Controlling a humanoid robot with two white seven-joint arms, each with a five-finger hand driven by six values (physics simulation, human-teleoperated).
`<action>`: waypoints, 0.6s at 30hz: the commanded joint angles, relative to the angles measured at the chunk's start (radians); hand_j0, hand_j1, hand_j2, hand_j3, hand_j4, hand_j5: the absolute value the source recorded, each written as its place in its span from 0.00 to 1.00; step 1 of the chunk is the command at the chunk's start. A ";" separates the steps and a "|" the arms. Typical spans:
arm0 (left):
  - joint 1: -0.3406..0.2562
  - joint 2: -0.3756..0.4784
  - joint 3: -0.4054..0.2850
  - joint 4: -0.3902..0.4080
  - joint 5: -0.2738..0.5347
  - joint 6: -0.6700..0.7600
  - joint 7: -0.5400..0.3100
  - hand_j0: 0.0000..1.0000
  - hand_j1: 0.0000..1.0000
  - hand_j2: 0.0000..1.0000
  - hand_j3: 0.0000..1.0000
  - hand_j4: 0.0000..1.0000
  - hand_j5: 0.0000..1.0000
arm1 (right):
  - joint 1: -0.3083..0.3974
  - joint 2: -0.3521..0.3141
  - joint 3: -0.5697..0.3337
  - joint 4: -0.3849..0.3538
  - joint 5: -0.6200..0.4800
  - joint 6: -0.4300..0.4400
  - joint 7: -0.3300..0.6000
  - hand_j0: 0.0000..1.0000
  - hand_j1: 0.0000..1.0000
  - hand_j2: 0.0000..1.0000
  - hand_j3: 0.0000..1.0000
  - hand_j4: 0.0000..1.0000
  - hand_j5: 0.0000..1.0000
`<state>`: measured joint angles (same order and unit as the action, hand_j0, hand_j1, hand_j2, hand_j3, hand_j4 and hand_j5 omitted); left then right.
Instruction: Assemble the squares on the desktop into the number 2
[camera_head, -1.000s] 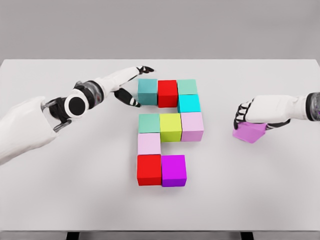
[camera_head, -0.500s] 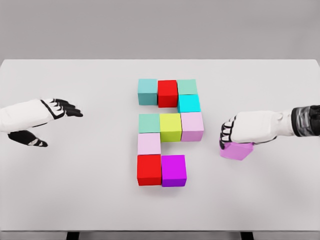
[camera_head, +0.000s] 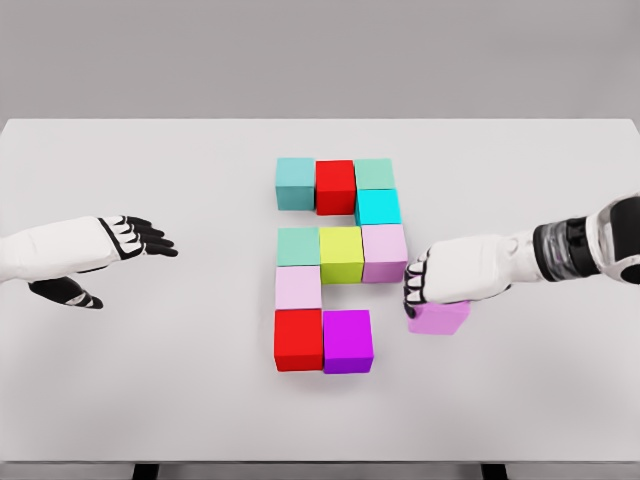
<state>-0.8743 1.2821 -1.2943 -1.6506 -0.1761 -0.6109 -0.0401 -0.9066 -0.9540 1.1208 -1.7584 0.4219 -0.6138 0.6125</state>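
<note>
Coloured cubes sit in the middle of the white table (camera_head: 180, 380). The top row holds a teal cube (camera_head: 295, 183), a red cube (camera_head: 336, 187) and a pale green cube (camera_head: 374, 174), with a cyan cube (camera_head: 378, 207) under the last. Below run a green cube (camera_head: 298, 246), a yellow-green cube (camera_head: 341, 254) and a pale pink cube (camera_head: 385, 252). A light pink cube (camera_head: 298, 288), a red cube (camera_head: 298, 339) and a magenta cube (camera_head: 347, 341) follow. My right hand (camera_head: 425, 285) is shut on a violet cube (camera_head: 438, 317), just right of the magenta one. My left hand (camera_head: 120, 250) hovers open at the far left.
My right hand has carried the violet cube leftward and down toward the bottom row. My left hand withdrew from the teal cube to the left side of the table.
</note>
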 joint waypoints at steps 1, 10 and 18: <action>0.000 -0.001 0.001 0.002 0.006 0.000 0.000 1.00 1.00 1.00 1.00 1.00 1.00 | 0.000 0.015 0.030 0.000 -0.006 0.003 -0.002 0.53 0.53 0.53 0.53 0.53 0.53; 0.000 -0.007 0.001 0.008 0.006 0.000 0.000 1.00 1.00 1.00 1.00 1.00 1.00 | -0.009 0.017 0.059 -0.001 -0.006 0.003 -0.002 0.53 0.53 0.53 0.53 0.53 0.53; 0.002 -0.018 0.003 0.029 0.006 0.000 0.000 1.00 1.00 1.00 1.00 1.00 1.00 | -0.037 0.037 0.123 -0.003 -0.006 0.003 -0.002 0.77 0.77 0.77 0.77 0.77 0.77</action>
<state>-0.8727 1.2676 -1.2935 -1.6280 -0.1764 -0.6110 -0.0403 -0.9466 -0.9235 1.2066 -1.7605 0.4393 -0.5776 0.5760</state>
